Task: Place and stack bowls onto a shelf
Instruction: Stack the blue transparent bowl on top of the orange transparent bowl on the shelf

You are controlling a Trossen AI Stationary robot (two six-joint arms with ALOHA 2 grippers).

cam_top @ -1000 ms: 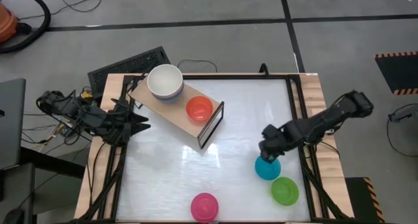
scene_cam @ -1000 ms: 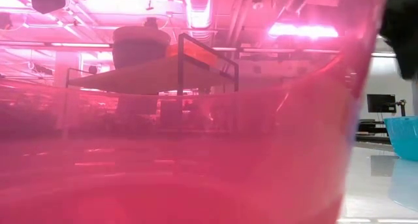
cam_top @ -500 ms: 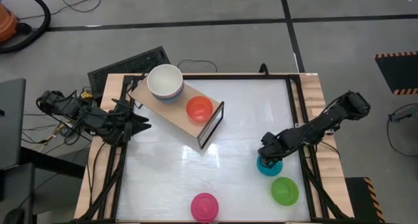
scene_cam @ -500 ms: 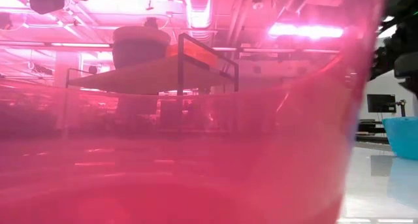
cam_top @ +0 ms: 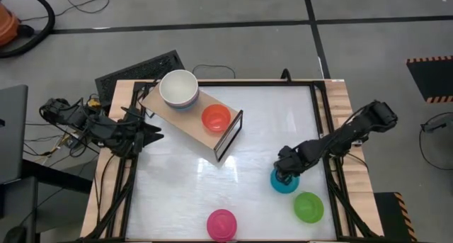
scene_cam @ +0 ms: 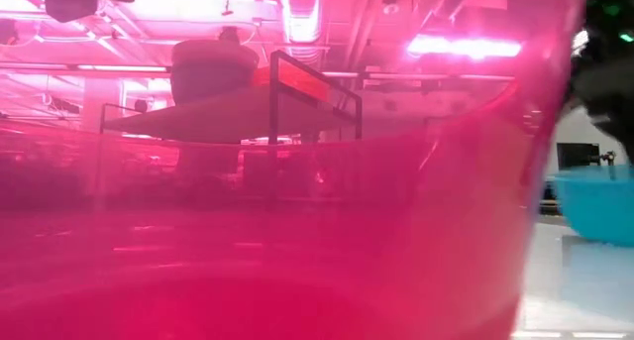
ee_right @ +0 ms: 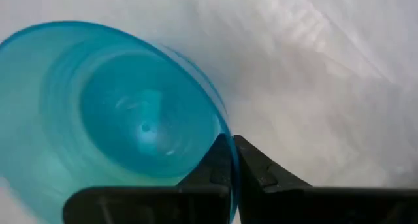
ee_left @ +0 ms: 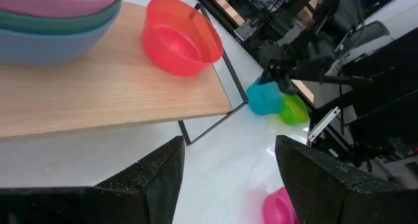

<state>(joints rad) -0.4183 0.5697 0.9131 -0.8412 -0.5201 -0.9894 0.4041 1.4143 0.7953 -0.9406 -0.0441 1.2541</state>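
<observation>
Bowls are spread over two places: I am pinching the teal bowl point(cam_top: 284, 183) by its rim with my right gripper point(cam_top: 284, 173), whose fingers point(ee_right: 251, 162) are standing closed, one inside the wall and one outside, over the right side of the white table point(cam_top: 184, 179). Just beside it, nearer and farther right, the lime green bowl point(cam_top: 308, 207) is sitting upright, and the magenta bowl point(cam_top: 221, 224) is resting at the near edge. On the shelf point(cam_top: 185, 122) at the far left, the red bowl point(cam_top: 216, 118) is sitting apart from a stack with the white bowl point(cam_top: 178, 88) on top. My left gripper point(cam_top: 146, 127) is waiting with jaws wide at the left edge, beside the shelf.
</observation>
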